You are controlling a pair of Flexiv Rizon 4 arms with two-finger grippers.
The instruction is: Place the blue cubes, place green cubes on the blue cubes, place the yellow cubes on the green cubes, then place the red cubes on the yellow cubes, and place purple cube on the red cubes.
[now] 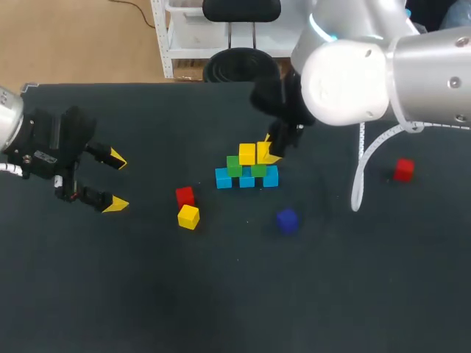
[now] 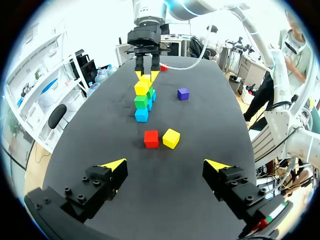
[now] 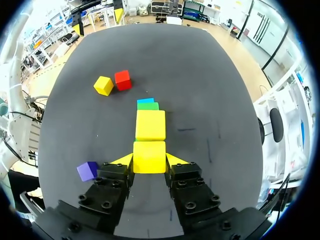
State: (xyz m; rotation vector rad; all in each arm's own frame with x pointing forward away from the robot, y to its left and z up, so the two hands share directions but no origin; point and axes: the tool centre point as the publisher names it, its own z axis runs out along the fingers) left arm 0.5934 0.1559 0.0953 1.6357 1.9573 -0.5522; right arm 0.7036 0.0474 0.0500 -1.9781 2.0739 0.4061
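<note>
The right tool [image 3: 149, 161] is closed on a plain bright yellow cube [image 3: 149, 152], with one yellow-tipped finger pressed against each of two opposite faces. In the head view this held cube is at the three o'clock end of the top layer of a small stepped stack near the middle of the dark bench [image 1: 147, 294]. Whether it rests on the layer below cannot be told. Just beside it at nine o'clock a second yellow cube [image 1: 247, 154] of the same look stands on the green layer. That layer is two green cubes [image 1: 234, 166], which sit on a row of three light blue cubes [image 1: 223, 178] running from nine to three o'clock. At about eight o'clock from the stack, a loose red cube [image 1: 185, 196] and a loose yellow cube [image 1: 188, 217] lie just beside each other. A dark purple cube [image 1: 286, 220] lies alone at five o'clock from the stack. A far red cube [image 1: 402, 169] lies well apart at three o'clock. The left tool [image 1: 118, 182] is at nine o'clock, well apart from every cube, with its fingers spread wide.
</note>
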